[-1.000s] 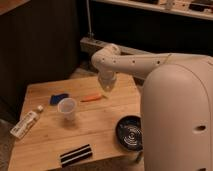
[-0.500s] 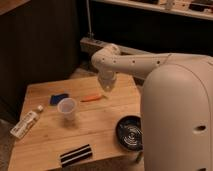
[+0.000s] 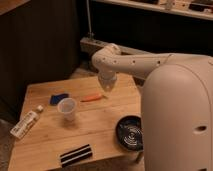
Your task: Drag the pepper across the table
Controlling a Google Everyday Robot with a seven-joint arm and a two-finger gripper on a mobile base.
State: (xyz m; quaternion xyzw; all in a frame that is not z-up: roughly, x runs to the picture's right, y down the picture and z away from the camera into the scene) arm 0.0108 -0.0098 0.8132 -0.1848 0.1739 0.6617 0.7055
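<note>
Pepper: lies flat on the table, in the far half and about mid-width. Long axis runs roughly left-right. Against both earlier frames there is no visible shift in position or heading.

Gripper: hangs well above the tabletop, seemingly at the pepper's right end, pointing down, fingers clenched together. The tips do not touch the pepper; they are well clear of it. Nothing is visibly pinched between the fingers. Gripper and arm are in the same pose as a second ago, with no motion seen.

Neighbours, working outward:
- Blue cloth piece, left of the pepper, apart from it, unmoved.
- Clear cup, upright, just in front of the cloth and nearer the camera than the pepper, unmoved.
- White tube, lying at the table's left edge, set diagonally, unmoved.
- Black-and-white striped strip, flat near the front edge, unmoved.
- Black round dish, at the front right, its right side hidden behind the robot body.

Net change since the earlier frames: none observed.
</note>
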